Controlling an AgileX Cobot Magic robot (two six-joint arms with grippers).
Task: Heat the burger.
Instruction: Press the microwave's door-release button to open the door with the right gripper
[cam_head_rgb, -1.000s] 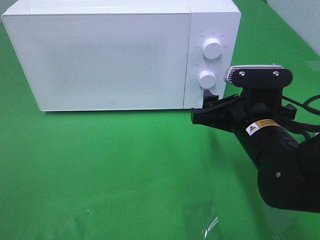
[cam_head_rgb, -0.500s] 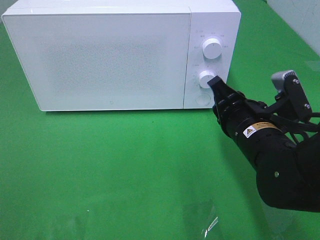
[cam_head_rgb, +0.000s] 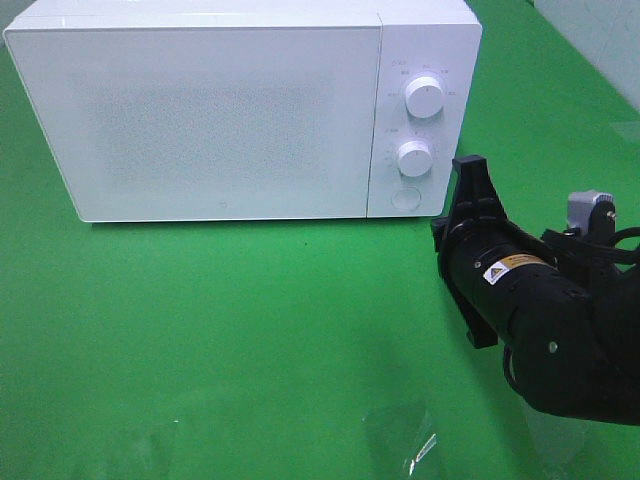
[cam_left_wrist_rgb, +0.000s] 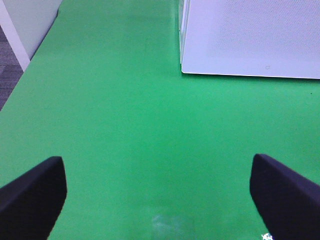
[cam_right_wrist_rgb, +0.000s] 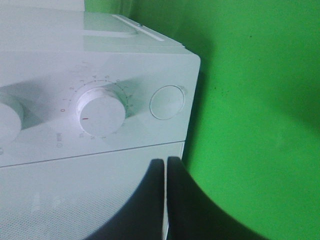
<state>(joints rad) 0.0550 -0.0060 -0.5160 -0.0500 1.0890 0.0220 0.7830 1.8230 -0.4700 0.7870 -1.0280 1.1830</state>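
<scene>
The burger is not in view. The white microwave (cam_head_rgb: 200, 110) stands at the back of the green table with its door closed; it also shows in the left wrist view (cam_left_wrist_rgb: 250, 35) and the right wrist view (cam_right_wrist_rgb: 100, 60). My right gripper (cam_head_rgb: 470, 168) is shut and empty, just to the right of and slightly below the lower knob (cam_head_rgb: 414, 158), not touching it. In the right wrist view its closed fingers (cam_right_wrist_rgb: 165, 165) point at the panel below that knob (cam_right_wrist_rgb: 100, 111) and the round button (cam_right_wrist_rgb: 167, 102). My left gripper (cam_left_wrist_rgb: 160, 195) is open and empty over bare green cloth.
The upper knob (cam_head_rgb: 425, 97) sits above the lower one, and a round button (cam_head_rgb: 404, 198) below it. A crinkled clear plastic sheet (cam_head_rgb: 415, 450) lies near the front edge. The table's left edge and a white panel (cam_left_wrist_rgb: 25, 25) show in the left wrist view.
My right gripper rolled its wrist at the lower knob, then drew back to the right and down, away from the panel. The microwave door stays closed.
</scene>
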